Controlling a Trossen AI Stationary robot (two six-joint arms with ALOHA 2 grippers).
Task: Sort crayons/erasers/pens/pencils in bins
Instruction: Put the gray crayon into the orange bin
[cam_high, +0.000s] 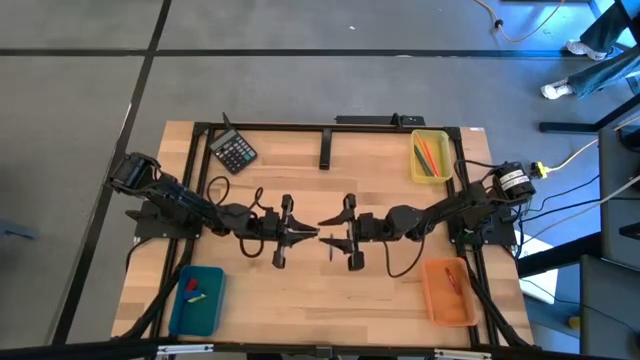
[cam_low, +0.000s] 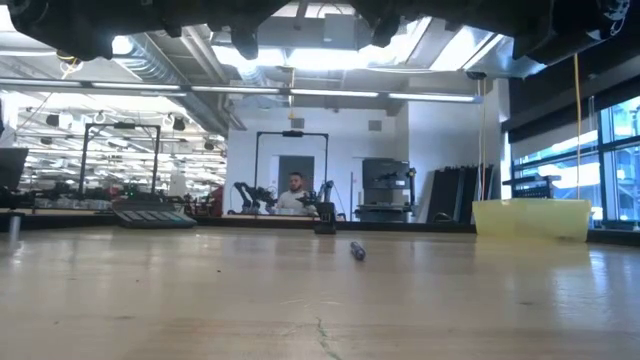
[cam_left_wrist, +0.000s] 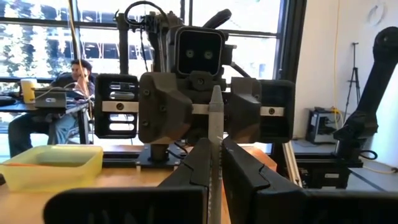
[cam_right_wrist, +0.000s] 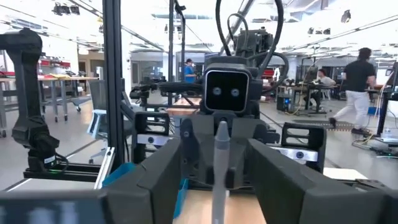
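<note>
Standing upright, the grey pen (cam_high: 318, 236) is between both end effectors.

This is a robotics lab in a large open hall. The wooden table (cam_high: 330, 290) stands on a grey concrete floor (cam_high: 80, 100) inside a black metal frame (cam_high: 200, 150). Behind it, other robot arms (cam_low: 245, 192) stand on benches, and a person (cam_low: 295, 195) sits among them. Long ceiling lights (cam_low: 330, 95), exposed ducts (cam_low: 150, 60), tall windows (cam_left_wrist: 50, 37) and a person at a desk (cam_left_wrist: 68, 81) fit such a workplace.
</note>
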